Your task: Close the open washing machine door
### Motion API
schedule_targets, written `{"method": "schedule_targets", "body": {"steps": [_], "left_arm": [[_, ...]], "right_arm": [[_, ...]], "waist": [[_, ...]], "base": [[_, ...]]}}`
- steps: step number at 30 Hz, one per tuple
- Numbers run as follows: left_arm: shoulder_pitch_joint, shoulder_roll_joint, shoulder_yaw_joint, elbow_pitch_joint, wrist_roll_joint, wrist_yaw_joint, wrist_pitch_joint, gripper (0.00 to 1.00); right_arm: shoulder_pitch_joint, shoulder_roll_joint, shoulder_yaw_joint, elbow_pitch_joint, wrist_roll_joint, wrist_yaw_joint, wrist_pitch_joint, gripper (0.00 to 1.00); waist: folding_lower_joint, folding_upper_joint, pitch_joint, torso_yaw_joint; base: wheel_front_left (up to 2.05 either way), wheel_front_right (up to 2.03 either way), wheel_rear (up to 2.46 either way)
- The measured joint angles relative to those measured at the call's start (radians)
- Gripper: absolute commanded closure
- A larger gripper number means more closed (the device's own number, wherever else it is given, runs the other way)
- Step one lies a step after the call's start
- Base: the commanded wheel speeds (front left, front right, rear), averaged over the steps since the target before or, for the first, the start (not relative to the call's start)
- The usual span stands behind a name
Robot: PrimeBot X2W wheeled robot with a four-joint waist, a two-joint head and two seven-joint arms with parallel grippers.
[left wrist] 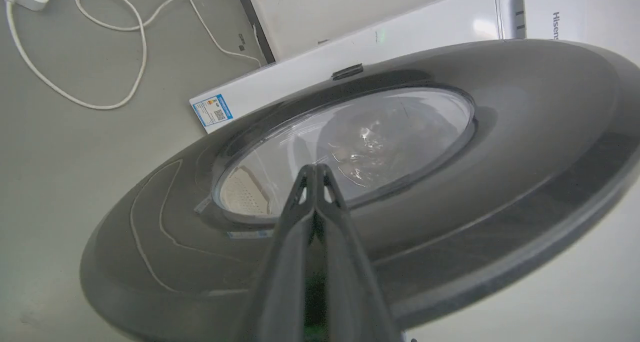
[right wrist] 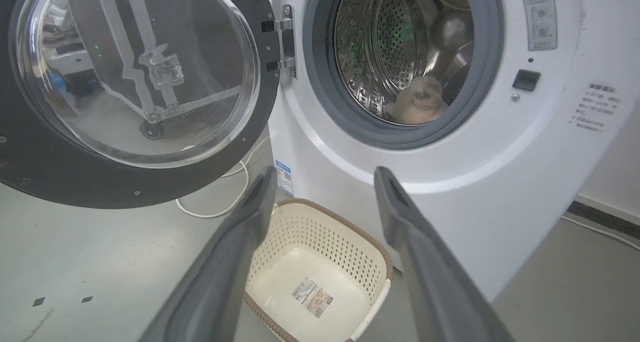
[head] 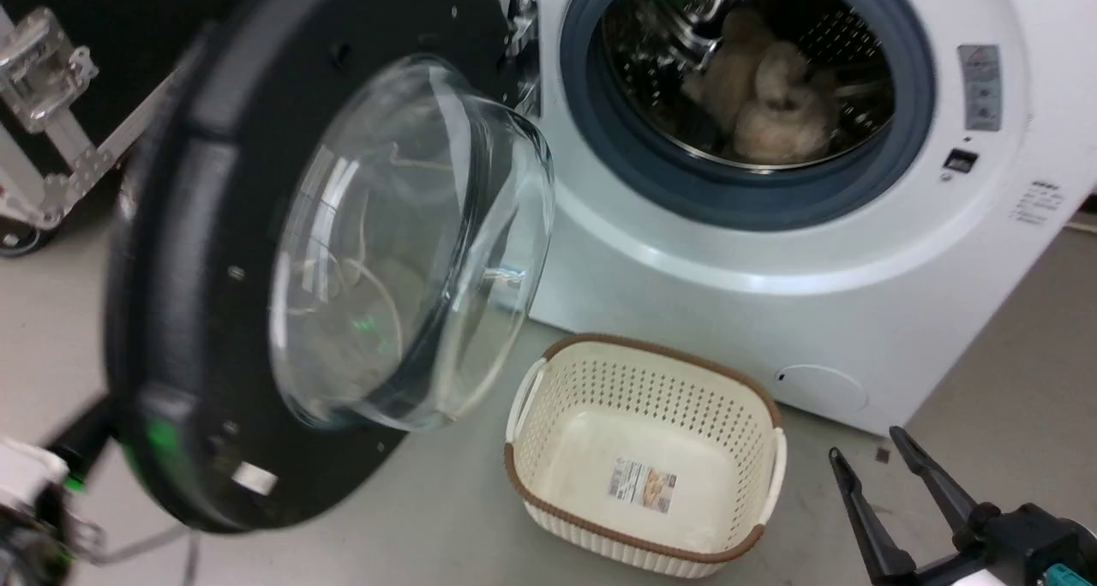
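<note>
Door (head: pixel 188 226) open wide; cream basket (head: pixel 583 397) on floor (head: pixel 428 517) just before machine (head: pixel 728 312).

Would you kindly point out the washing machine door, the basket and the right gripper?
washing machine door (head: pixel 171 226), head view, black rim.
basket (head: pixel 651 389), head view, far wall.
right gripper (head: pixel 864 443), head view, between fingertips.

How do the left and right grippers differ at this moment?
The left gripper is shut, fingers pressed together; the right gripper is open, fingers spread. The left points at the outer face of the washing machine door, near its glass; the right points over the basket toward the washing machine, away from the door. Both hold nothing.
</note>
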Motion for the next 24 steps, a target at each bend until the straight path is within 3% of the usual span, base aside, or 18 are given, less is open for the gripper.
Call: {"method": "schedule_targets", "body": {"steps": [6,7,11,16,24], "left_arm": [[0.142,-0.139,-0.072,-0.099,-0.03,-0.028,0.036,1.0],[0.214,-0.193,-0.139,-0.157,-0.045,-0.028,0.032,1.0],[0.298,-0.203,-0.253,-0.191,-0.132,-0.026,-0.035,1.0],[0.363,-0.201,-0.47,-0.179,-0.238,-0.064,-0.192,1.0],[0.26,-0.209,-0.712,-0.065,-0.322,-0.1,-0.46,1.0]], "right_arm": [[-0.001,0.033,-0.049,0.01,-0.03,0.0,0.0,0.0],[-0.001,0.038,-0.063,0.013,-0.038,0.0,0.0,0.0],[-0.002,0.041,-0.072,0.008,-0.042,0.0,0.001,0.0],[-0.016,0.039,-0.083,-0.019,-0.042,0.0,0.013,0.0],[-0.037,0.029,-0.088,-0.042,-0.037,0.0,0.019,0.0]], "waist": [[0.0,0.0001,-0.036,-0.041],[0.0,0.0,-0.049,-0.072],[0.0,0.0001,-0.06,-0.127],[0.0001,0.0001,-0.056,-0.217],[0.0002,0.0001,-0.01,-0.375]], "base": [[0.0,0.0,0.0],[0.0,0.0,0.0],[0.0,0.0,0.0],[0.0,0.0,0.0],[0.0,0.0,0.0]]}}
